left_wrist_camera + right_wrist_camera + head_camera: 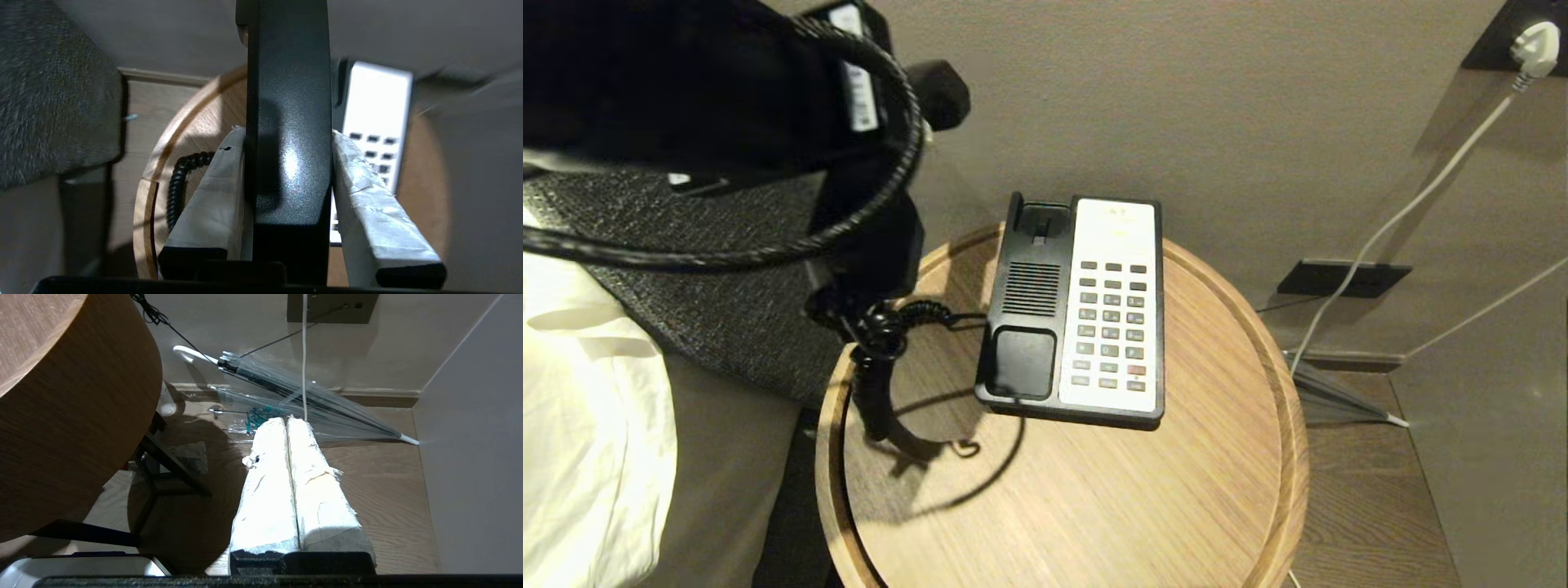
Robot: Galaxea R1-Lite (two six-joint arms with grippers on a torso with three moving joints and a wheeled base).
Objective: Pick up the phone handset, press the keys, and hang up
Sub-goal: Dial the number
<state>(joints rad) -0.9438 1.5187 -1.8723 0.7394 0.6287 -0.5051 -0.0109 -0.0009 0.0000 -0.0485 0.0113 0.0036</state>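
Left wrist view: the left gripper (288, 136) clamps the long, slim black plastic phone handset (290, 122) (right gripper (288, 420) pressed closed, parked).

Round wooden table (1094, 506) with phone base (1078, 314) and coiled cord (882, 359).

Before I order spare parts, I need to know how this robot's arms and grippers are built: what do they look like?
Both grippers have two long, flat, tapering fingers wrapped in crinkled white tape over black bases: the left gripper and the right gripper. The left arm is a bulky black housing with a white printed label and a black braided cable looping around it.
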